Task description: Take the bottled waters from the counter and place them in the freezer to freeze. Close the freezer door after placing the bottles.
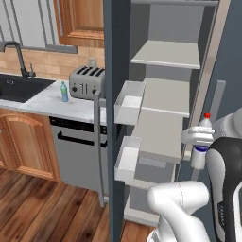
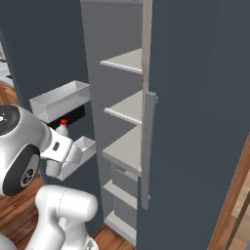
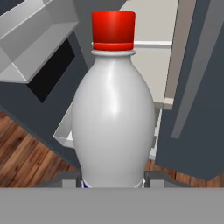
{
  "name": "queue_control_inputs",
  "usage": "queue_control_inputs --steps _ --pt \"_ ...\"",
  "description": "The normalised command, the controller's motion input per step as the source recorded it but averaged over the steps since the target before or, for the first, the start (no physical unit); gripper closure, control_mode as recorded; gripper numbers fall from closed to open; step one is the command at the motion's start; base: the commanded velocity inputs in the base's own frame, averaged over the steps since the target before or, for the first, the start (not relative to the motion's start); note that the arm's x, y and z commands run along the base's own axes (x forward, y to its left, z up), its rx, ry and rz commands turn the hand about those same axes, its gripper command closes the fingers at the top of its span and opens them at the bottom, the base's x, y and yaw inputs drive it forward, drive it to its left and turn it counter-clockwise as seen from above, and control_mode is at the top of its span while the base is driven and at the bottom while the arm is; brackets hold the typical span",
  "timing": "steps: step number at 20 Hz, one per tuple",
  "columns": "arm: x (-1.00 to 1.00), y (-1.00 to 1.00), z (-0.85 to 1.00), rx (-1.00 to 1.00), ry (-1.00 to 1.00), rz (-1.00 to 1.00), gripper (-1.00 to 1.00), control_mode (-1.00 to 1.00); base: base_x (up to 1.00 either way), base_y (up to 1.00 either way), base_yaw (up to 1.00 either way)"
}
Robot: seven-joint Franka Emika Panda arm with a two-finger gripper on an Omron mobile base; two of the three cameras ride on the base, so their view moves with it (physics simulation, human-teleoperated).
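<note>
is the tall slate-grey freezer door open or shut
Open: the tall slate-grey freezer door stands swung out, its white bins and the pale grey shelves showing.

We are in a home kitchen: left of the jaws, a marble counter (image 1: pixel 47 101) holds a toaster (image 1: pixel 86 82) beside a black sink (image 1: pixel 19 87); ahead stands the open freezer (image 1: pixel 163 94).

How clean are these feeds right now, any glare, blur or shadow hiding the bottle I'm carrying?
Hand view: sharp, a soft white sheen down the red-capped pale plastic bottle, no blown-out glare. Left base view: evenly lit, the green-capped clear bottle on the marble counter small but legible. Right base view: the open slate-grey freezer interior dim, shelves still readable.
</note>
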Motion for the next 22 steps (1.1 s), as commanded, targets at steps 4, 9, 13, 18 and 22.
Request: queue_control_inputs --steps 4,9,13,18,22 --pt "0.0 0.0 0.0 0.0 0.0 0.0 1.0 1.0 0.32 -0.08 0.0" --pt "0.0 0.0 0.0 0.0 0.0 0.0 1.0 1.0 0.3 0.0 0.0" --pt "0.0 0.0 0.0 0.0 0.0 0.0 1.0 1.0 0.18 0.0 0.0" --pt "0.0 0.0 0.0 0.0 0.0 0.0 1.0 1.0 0.41 0.0 0.0" --pt "0.0 0.0 0.0 0.0 0.0 0.0 1.0 1.0 0.5 0.0 0.0"
